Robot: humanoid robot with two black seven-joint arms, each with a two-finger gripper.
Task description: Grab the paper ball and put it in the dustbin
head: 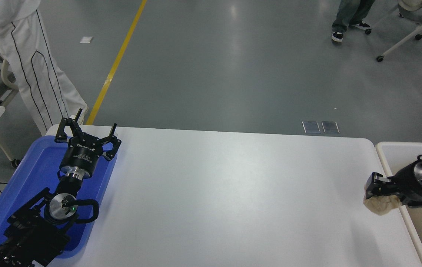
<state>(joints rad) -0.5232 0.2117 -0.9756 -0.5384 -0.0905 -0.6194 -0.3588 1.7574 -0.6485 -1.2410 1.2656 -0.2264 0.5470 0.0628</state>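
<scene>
The tan paper ball (381, 205) hangs in my right gripper (375, 191), which is shut on it above the table's right edge, next to the dustbin. The dustbin (385, 157) is a cream-white bin with a thick rim at the far right, partly cut off by the picture's edge. My right arm reaches in over the bin from the right. My left gripper (86, 128) is open and parked over the blue tray at the lower left.
A shallow blue tray (33, 174) lies at the table's left edge under my left arm. A person in white trousers (29, 70) stands beyond the table's far left corner. Chairs and another person's feet are at the far right.
</scene>
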